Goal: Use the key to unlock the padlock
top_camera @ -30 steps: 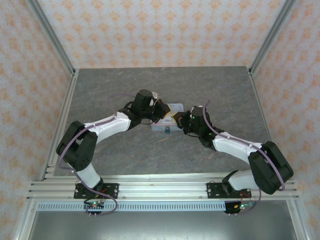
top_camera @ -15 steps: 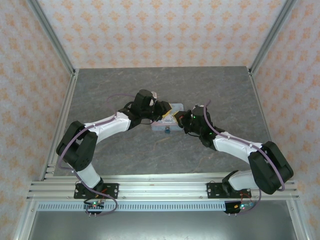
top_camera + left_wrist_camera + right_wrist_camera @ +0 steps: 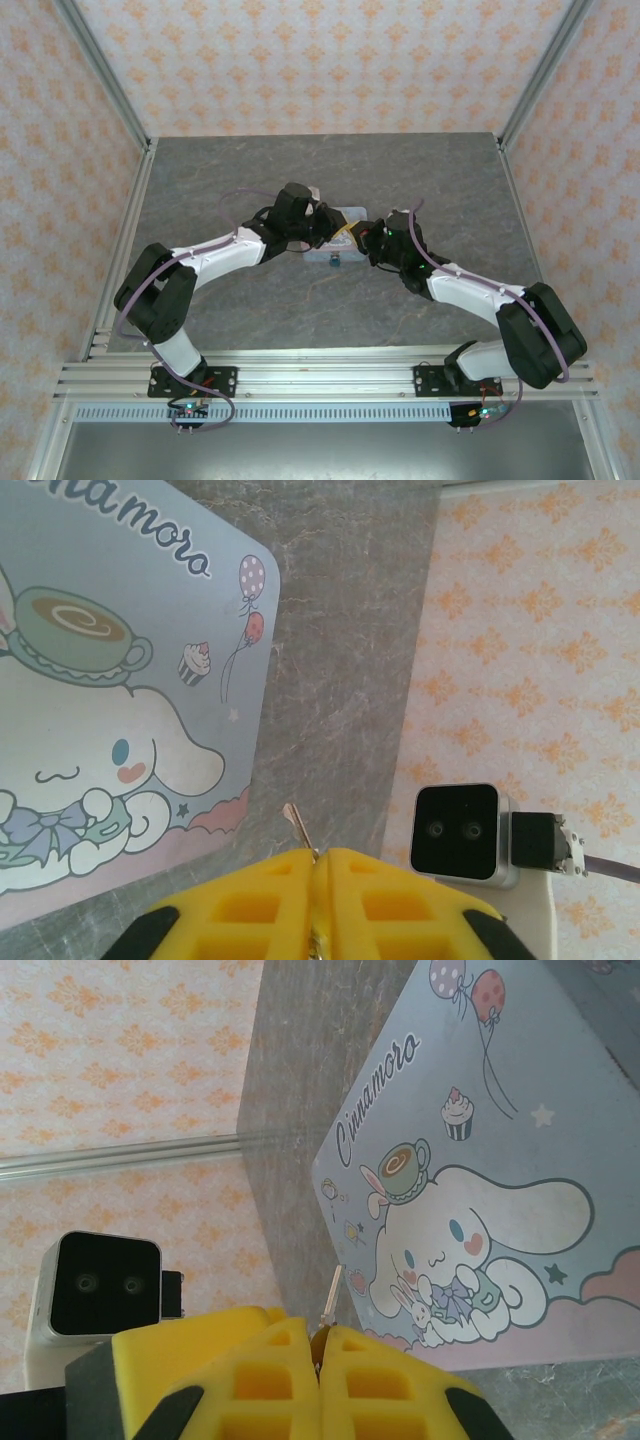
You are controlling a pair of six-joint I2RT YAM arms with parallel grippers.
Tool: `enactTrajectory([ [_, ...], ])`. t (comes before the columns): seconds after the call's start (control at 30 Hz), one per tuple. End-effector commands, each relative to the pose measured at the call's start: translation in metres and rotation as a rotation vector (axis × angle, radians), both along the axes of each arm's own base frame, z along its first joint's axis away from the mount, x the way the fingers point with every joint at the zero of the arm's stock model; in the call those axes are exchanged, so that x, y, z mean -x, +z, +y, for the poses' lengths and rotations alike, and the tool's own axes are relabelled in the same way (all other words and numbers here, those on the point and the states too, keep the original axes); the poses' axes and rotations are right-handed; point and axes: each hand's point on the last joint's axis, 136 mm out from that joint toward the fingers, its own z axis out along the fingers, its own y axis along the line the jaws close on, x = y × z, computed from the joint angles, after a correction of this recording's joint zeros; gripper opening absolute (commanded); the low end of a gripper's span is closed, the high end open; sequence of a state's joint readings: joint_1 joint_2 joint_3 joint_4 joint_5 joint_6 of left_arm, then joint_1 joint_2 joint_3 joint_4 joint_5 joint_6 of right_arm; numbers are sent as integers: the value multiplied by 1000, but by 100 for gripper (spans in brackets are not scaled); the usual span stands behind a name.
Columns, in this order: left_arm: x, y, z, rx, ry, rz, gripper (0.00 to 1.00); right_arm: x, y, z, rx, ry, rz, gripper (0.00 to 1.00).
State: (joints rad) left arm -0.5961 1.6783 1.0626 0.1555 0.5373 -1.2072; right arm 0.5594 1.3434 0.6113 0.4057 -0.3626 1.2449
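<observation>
Over the pale blue cartoon tin (image 3: 338, 218), my left gripper (image 3: 338, 232) and right gripper (image 3: 362, 240) meet tip to tip. In the left wrist view the left gripper (image 3: 318, 858) has its yellow jaws pressed together, and the thin metal blade of the key (image 3: 295, 826) sticks out between them. In the right wrist view the right gripper (image 3: 320, 1338) is likewise shut, with the key (image 3: 330, 1298) poking out from its tips. The padlock (image 3: 333, 262) is a tiny blue lock hanging at the tin's near edge, below both grippers.
The tin's lid (image 3: 90, 710) lies just under the grippers on the grey marbled table (image 3: 220, 170). Each wrist camera sees the other: the right wrist camera (image 3: 456, 830) and the left wrist camera (image 3: 96, 1285). Patterned walls and metal frame rails surround the table.
The left gripper opened briefly and shut again where the two grippers meet. Both grippers stayed close together over the tin's right part.
</observation>
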Motion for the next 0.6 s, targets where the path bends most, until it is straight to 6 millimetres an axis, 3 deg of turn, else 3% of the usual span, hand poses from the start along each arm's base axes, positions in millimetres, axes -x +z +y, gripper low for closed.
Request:
enactTrajectory([
  [0.0,-5,13,-1,16,19,-50,8,-4,13,-4,-26,-27,-41,0],
  [0.1,-5,11,0,7,23,-48,0,-4,13,-5,-28,-28,-41,0],
  [0.23,-5,10,2,-5,28,-52,0,-3,13,-7,-29,-32,-43,0],
  [0.3,-6,10,5,-29,27,-70,0,1,11,-14,-23,-42,-38,25],
  [0.37,-8,16,10,-66,13,-110,0,8,5,-28,24,-54,-10,58],
  [0.53,-11,40,17,-112,-39,-236,0,26,-1,-70,281,-63,43,99],
  [0.57,-11,45,17,-123,-53,-260,0,27,2,-78,352,-63,43,99],
])
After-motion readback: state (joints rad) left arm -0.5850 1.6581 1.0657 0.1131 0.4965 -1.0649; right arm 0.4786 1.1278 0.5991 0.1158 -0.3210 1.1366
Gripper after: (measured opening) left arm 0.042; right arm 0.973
